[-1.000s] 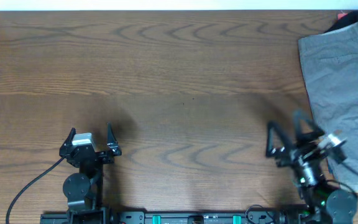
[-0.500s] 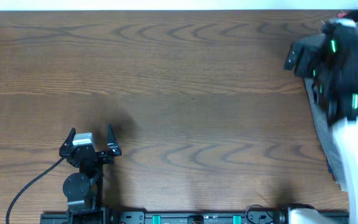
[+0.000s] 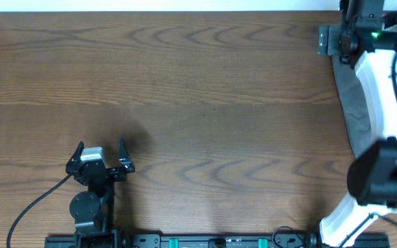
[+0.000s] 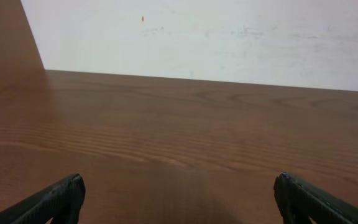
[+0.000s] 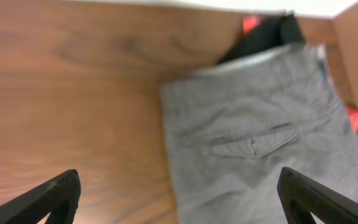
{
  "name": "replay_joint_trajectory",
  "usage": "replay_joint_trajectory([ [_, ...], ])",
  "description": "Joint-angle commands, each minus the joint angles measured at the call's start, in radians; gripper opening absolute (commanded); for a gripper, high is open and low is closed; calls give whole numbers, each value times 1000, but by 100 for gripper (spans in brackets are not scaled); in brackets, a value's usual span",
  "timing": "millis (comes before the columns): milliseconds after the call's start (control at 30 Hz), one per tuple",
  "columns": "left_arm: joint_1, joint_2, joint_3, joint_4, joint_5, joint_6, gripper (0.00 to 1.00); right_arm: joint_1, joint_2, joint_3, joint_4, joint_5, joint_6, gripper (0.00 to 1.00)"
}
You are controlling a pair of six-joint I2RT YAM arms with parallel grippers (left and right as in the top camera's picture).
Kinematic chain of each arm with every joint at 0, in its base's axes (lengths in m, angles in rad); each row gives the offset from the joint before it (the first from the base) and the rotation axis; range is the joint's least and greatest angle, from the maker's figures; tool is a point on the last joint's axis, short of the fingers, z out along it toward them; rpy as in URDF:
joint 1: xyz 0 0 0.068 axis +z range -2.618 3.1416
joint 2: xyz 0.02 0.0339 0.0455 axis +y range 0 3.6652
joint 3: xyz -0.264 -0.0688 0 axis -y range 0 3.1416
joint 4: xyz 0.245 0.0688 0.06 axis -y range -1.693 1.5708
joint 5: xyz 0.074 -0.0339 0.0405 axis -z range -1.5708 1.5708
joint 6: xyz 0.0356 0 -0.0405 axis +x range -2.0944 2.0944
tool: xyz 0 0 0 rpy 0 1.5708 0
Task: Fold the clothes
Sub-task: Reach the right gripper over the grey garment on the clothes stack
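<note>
Hovering with fingers spread wide, the right gripper (image 5: 179, 202) sits over the grey shorts (image 5: 253, 143) at the far right corner of the table (image 3: 185, 69). Their long axis appears to run toward the robot. The left gripper (image 3: 102, 149), also spread and empty, is well apart.

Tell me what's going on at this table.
The right arm is stretched to the far right corner of the table, its jaws open above the light grey shorts, which lie flat there, not gripped. The left arm sits near the front edge, jaws open and empty. No fold has begun yet.
</note>
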Motion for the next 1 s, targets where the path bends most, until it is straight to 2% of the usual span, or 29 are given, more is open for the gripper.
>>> replay_joint_trajectory([
  [0, 4, -3, -16, -34, 7, 5, 98, -43, 126, 11, 20, 122, -56, 99],
  [300, 4, -3, -16, -34, 7, 5, 98, -83, 310, 11, 86, 170, -90, 97],
  [500, 4, -3, -16, -34, 7, 5, 97, -84, 360, 11, 120, 158, -89, 97],
  [600, 4, -3, -16, -34, 7, 5, 98, -84, 375, 11, 124, 133, -89, 93],
  [800, 4, -3, -16, -34, 7, 5, 98, -84, 397, 11, 123, 118, -89, 74],
  [900, 4, -3, -16, -34, 7, 5, 98, -84, 398, 11, 123, 119, -89, 54],
  [967, 4, -3, -16, -34, 7, 5, 98, -84, 398, 11, 124, 119, -89, 48],
])
